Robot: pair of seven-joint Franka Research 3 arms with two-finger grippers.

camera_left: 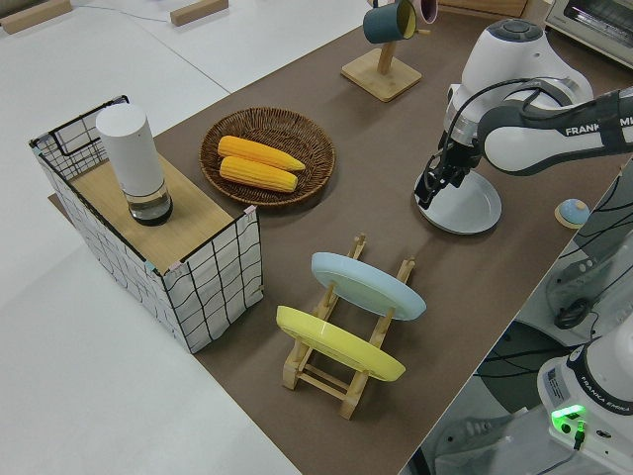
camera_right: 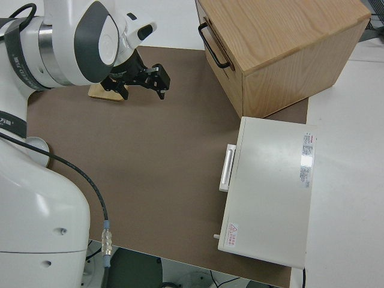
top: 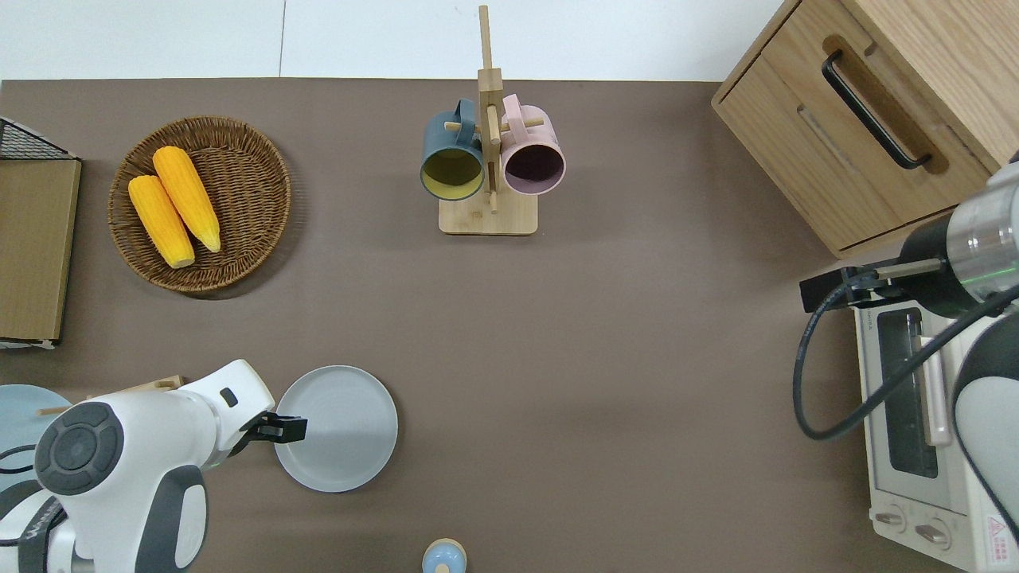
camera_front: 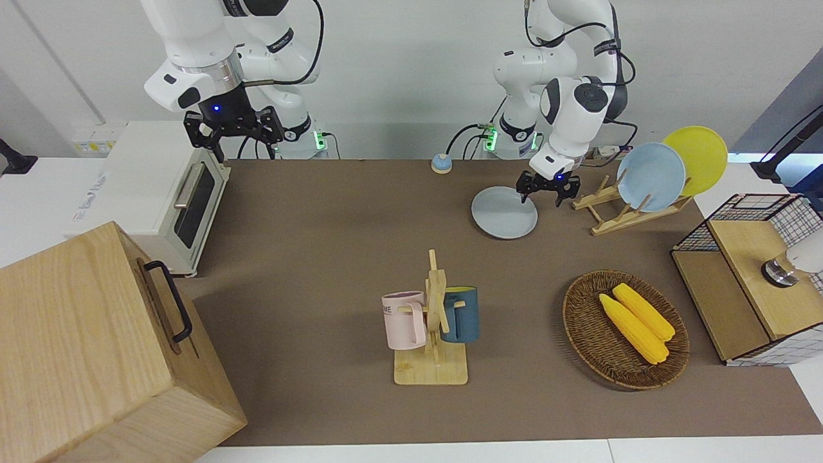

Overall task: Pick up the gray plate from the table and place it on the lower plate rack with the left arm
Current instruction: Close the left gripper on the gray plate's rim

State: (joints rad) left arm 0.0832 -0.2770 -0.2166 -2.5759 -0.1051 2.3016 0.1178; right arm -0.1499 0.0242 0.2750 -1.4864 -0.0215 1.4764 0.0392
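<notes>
The counter (camera_front: 334, 257) is carrying the gray plate (camera_front: 504, 212), lying flat beside the rack (camera_front: 611, 215), toward the right arm's end. The left jaws (camera_front: 545, 191) are hanging spread over the plate's rack-side rim; I judge they should be straddling that rim squarely before pinching, one finger under the lip. The right arm is parked.

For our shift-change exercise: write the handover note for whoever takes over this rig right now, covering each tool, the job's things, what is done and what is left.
Left tool: open, still above the rim of the gray plate, at the edge toward the left arm's end; no grip yet.
Right tool: parked, open.
Gray plate: flat on the table.
Lower plate rack: holds the pale blue plate and yellow plate; front slots look free.
Done: approach.
Left: grasp, lift, place on the rack.
</notes>
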